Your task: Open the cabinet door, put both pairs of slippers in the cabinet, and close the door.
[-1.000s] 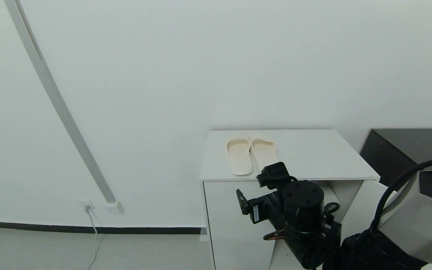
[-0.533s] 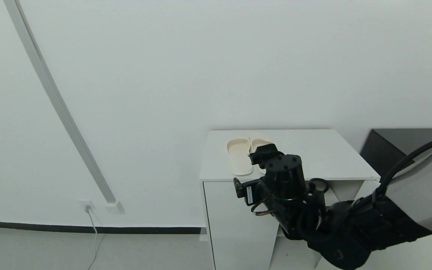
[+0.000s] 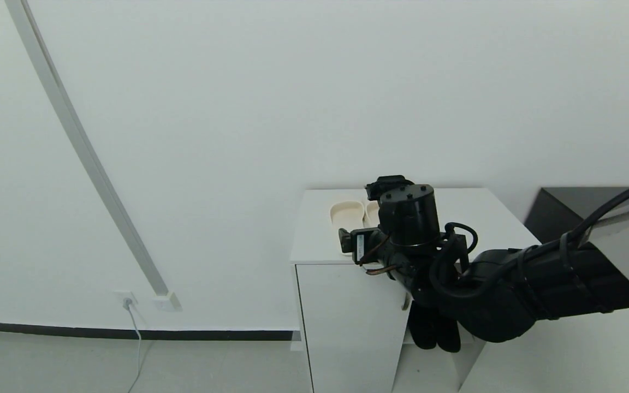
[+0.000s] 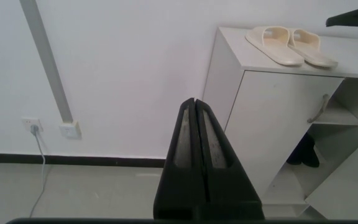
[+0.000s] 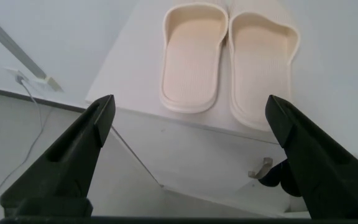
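Your right gripper (image 5: 190, 109) hung empty, jaws spread wide, over the cream pair (image 5: 194, 59) at 9 o'clock on the cabinet top (image 3: 456, 218). Your left gripper (image 4: 195, 109) was clenched on nothing. The door (image 3: 555, 360) stood open with the black pair (image 3: 434, 327) shelved; stowing the cream pair and closing up remained.

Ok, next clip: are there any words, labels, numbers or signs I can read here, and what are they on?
No legible text in any view.
White sticker on the right arm, near the wrist: print too small to read.
Cream slippers: no text visible.
White cabinet: no text visible.
Wall socket: no text visible.
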